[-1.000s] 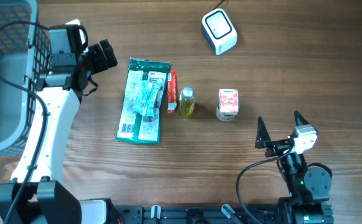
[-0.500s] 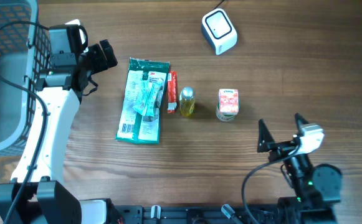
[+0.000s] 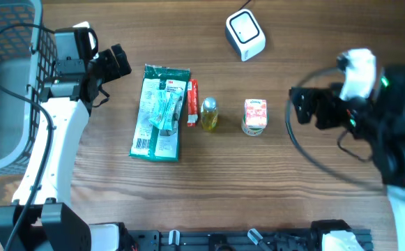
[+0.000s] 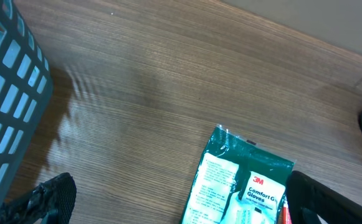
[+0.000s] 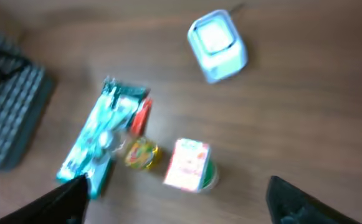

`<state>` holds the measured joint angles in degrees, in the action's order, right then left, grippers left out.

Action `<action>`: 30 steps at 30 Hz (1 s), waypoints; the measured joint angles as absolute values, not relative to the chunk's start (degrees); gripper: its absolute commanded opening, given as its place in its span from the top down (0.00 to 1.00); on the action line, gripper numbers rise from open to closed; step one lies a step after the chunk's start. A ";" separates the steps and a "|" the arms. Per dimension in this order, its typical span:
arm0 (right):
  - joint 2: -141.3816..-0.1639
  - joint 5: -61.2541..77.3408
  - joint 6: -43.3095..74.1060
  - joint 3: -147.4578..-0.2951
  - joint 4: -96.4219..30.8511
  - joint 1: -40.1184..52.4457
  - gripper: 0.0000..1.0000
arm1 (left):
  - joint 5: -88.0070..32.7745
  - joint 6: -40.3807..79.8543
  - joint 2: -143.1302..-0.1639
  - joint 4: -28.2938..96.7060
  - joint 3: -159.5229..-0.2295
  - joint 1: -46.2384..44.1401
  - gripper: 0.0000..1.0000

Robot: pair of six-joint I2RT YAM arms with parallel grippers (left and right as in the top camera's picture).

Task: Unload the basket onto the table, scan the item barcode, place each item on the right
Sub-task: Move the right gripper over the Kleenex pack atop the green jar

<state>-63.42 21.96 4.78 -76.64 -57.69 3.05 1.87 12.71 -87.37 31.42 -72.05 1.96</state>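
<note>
Hovering right of the small carton [image 3: 255,113] on our worktop [image 3: 293,202], the right pincer [image 3: 298,106] gapes empty; we see the left pincer [image 3: 115,75] spread wide, also empty, beside the glove pack [image 3: 159,115].

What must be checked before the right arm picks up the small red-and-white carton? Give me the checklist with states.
1. Open, empty right gripper: ok.
2. Gap between small red-and-white carton and yellow plastic bottle: ok.
3. Nothing covering white cube-shaped scanner: ok.
4. Carton well away from left gripper: ok.
5. Barcode side of carton located: cannot tell.
6. Sharp right wrist view: not ok, blurred.
</note>
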 measured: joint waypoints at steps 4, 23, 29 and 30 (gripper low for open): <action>-71.94 25.96 4.86 -76.62 -63.16 3.05 0.42 | 1.85 12.71 -87.37 31.48 -72.05 1.96 0.00; -97.14 32.16 4.86 -76.64 -62.87 3.05 0.00 | 1.87 12.71 -87.37 31.46 -72.05 1.96 0.00; -97.14 32.80 8.05 -76.64 -60.34 3.03 0.15 | 1.87 12.71 -87.37 31.46 -72.05 1.96 0.00; -97.08 32.49 9.02 -76.64 -60.36 2.94 0.14 | 1.87 12.71 -87.37 31.46 -72.05 1.96 0.00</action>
